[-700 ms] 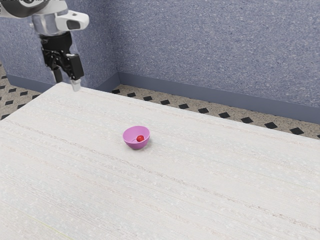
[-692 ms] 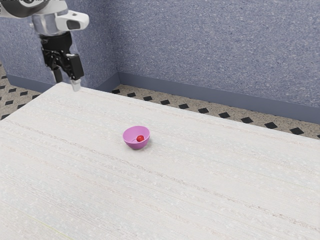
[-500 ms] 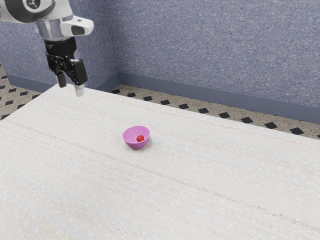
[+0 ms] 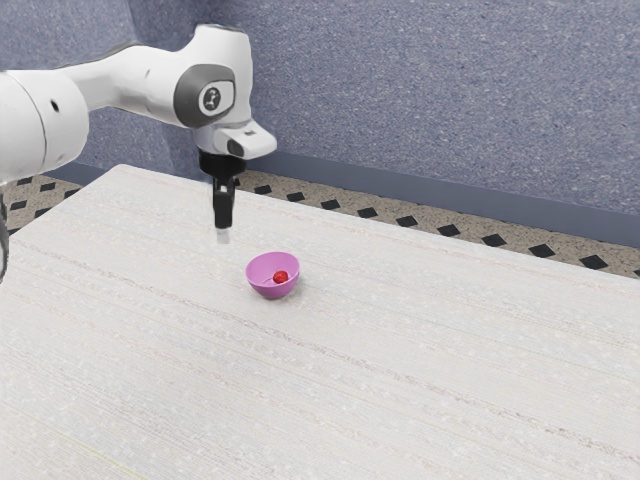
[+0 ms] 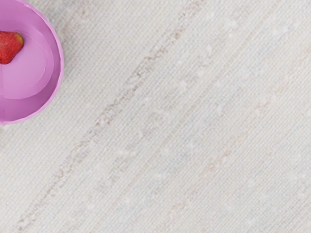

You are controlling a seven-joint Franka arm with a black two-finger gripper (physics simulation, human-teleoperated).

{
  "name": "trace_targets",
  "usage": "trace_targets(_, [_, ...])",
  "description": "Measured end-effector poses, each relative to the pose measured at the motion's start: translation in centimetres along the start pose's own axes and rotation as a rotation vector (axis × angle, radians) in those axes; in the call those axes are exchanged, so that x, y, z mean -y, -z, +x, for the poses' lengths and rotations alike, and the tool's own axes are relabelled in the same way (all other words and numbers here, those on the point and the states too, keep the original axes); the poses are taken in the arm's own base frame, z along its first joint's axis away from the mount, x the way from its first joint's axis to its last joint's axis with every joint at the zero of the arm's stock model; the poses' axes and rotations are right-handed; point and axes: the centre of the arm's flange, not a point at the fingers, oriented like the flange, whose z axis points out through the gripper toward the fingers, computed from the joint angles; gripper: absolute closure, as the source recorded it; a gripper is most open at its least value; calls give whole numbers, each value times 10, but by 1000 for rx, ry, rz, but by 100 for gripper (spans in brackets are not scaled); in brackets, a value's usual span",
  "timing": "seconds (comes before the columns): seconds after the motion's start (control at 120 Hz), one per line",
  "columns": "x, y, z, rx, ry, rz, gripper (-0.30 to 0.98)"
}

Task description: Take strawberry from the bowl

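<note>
Strawberry (image 4: 281,278) lies inside the pink bowl (image 4: 262,270), down in its hollow and below the rim. The bowl sits upright on the pale, streaked table (image 4: 400,350). The gripper (image 4: 223,232) hangs above the table with its tip pointing down, apart from the bowl and off to its side toward the exterior view's left. Its black body is seen nearly edge-on, so I cannot tell whether it stands wide or narrow. The white arm (image 4: 130,80) comes in from the exterior view's left and bends down at the wrist to the gripper. In the wrist view the bowl is cut by the frame's edge; the strawberry is red with a yellow-green end, and that end points sideways toward the bowl's wall. The fruit seems to rest on the bowl's bottom, though with part of it cut off I would not swear to that. Beyond the table, in the exterior view, runs a floor of tan tiles with dark diamonds (image 4: 367,212), and behind it rises a speckled blue-grey wall (image 4: 430,90) with a plain baseboard (image 4: 400,185) along its foot.
</note>
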Motion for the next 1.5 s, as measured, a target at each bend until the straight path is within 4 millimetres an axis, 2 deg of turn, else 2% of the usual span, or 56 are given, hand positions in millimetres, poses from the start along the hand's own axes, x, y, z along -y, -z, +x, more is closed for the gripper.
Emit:
trace_targets(0.05, [17, -17, 15, 0, -104, 16, 0])
trace_targets(0.133, [32, -42, 32, -2, -268, 36, 0])
trace_targets(0.2, [34, -55, 46, -12, -397, 46, 0])
trace_targets(0.317, [40, -78, 55, -49, -563, 57, 0])
trace_targets(0.567, [42, -90, 61, -141, -792, 101, 0])
trace_targets(0.7, [55, -103, 59, -157, -859, 116, 1])
trace_targets(0.9, [72, -112, 51, -177, -908, 134, 21])
trace_targets(0.992, [84, -117, 57, -188, -925, 150, 24])
trace_targets(1.15, [94, -127, 64, -203, -956, 158, 28])
trace_targets(1.275, [99, -132, 60, -211, -968, 161, 29])
trace_targets(1.375, [109, -135, 49, -211, -955, 166, 29])
trace_targets(1.5, [113, -141, 49, -218, -962, 170, 30])
